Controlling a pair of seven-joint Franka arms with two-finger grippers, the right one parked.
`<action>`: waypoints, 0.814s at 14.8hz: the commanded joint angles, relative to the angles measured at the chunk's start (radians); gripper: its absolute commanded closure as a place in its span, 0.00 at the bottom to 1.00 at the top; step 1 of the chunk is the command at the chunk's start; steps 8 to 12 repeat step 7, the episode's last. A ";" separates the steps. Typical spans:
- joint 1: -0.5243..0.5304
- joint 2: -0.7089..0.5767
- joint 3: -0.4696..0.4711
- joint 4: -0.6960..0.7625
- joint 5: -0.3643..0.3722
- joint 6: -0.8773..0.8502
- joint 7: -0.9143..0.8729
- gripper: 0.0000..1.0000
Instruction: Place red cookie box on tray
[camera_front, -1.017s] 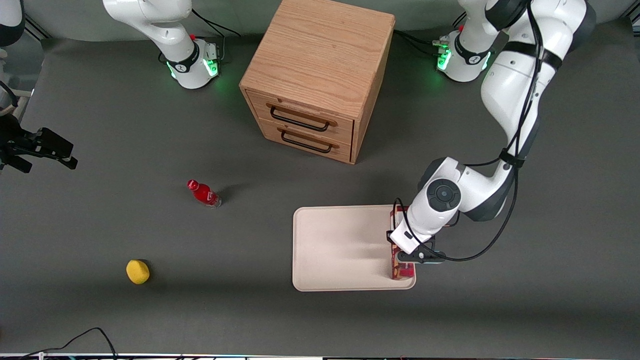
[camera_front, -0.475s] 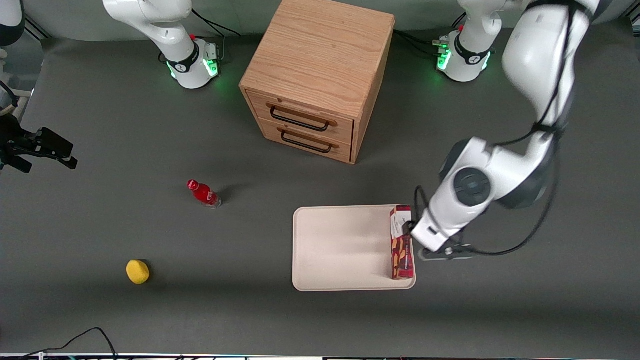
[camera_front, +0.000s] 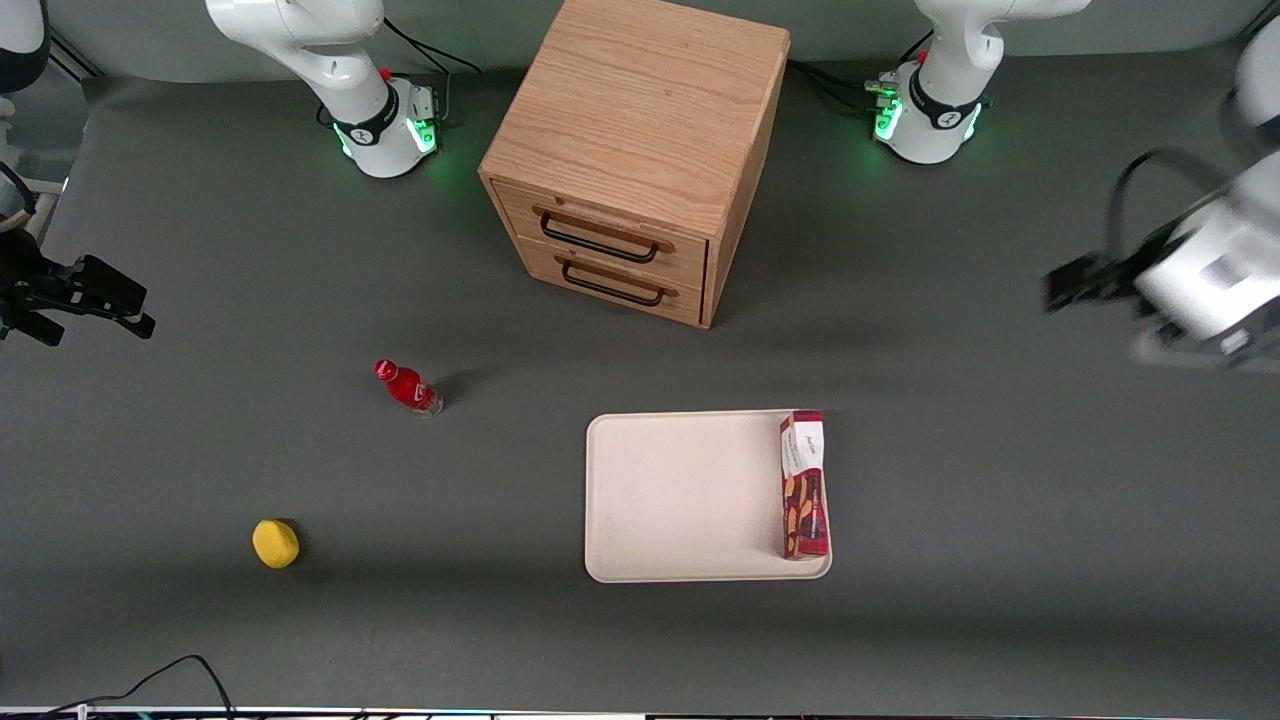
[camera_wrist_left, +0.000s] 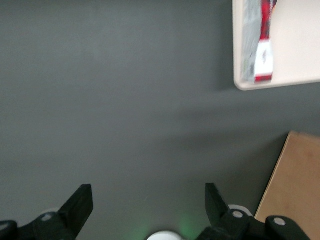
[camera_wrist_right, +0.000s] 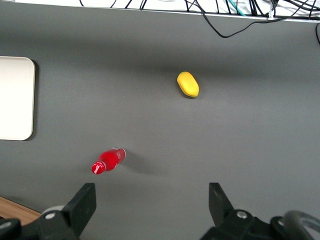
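- Our pincer (camera_wrist_left: 149, 205) hangs high over bare tabletop (camera_front: 1000, 520) at the working arm's end, near that edge, with its two fingers (camera_wrist_left: 80, 202) spread wide and nothing between them.
- It is well apart from the tray (camera_front: 680, 495). In the front view the arm shows only as a blurred shape at the working arm's edge of the tabletop.
- The red cookie box (camera_front: 804, 485) lies flat in the tray, along the short rim that faces the working arm's end. Its white-label end points toward the wooden drawer cabinet (camera_front: 640, 150), and its other end sits close to the tray corner nearest the front edge of the tabletop.
- We judge the placing done: the box rests inside the rim and nothing grips it.
- The box looks like a slim cardboard carton, so we expect it to be light and fairly stiff along its length, though its thin walls would dent under a hard squeeze. Its printed faces are probably a little slick.
- If we had to lift it again, we would close across the narrow width near the middle of its length, with modest force, so it hangs level.
- Farther toward the parked arm's end stand a small red bottle (camera_front: 408, 388) and a yellow object (camera_front: 275, 543), both well clear of the tray.
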 joint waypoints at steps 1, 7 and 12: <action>-0.013 -0.238 0.057 -0.301 -0.012 0.082 0.066 0.00; -0.019 -0.215 0.067 -0.169 0.020 -0.051 0.083 0.00; -0.019 -0.215 0.067 -0.169 0.020 -0.051 0.083 0.00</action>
